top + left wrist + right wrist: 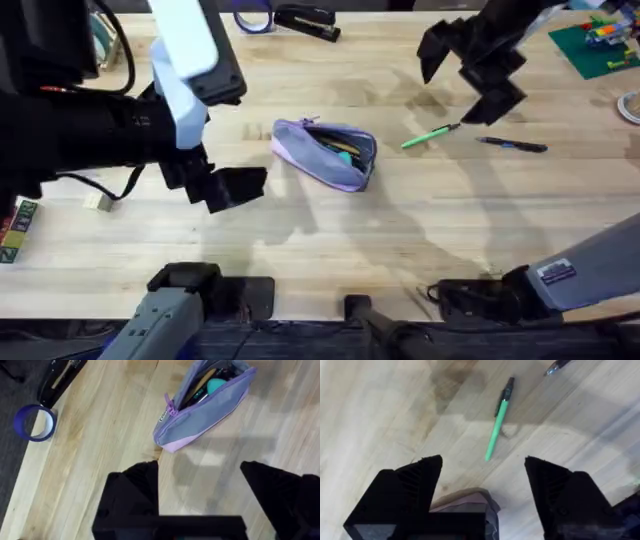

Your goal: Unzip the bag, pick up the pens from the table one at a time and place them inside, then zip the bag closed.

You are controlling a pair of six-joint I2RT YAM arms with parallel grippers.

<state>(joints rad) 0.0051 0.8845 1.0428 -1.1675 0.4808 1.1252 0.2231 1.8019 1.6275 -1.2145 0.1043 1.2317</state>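
Note:
The lavender and grey-blue bag lies mid-table with its zipper open; a teal item and a wooden stick show inside the bag. To its right on the table lie the green pen and, further right, the dark pen. My left gripper hovers left of the bag, open and empty, its fingers just short of the bag's zipper-pull end. My right gripper hangs open above the pens. From its wrist, the green pen lies ahead of the open fingers, and the dark pen's tip is at the view's edge.
A black stapler and a blue tape roll sit at the table's far edge. A green baseplate with bricks is at the far right. A small wooden block and a box lie at the left.

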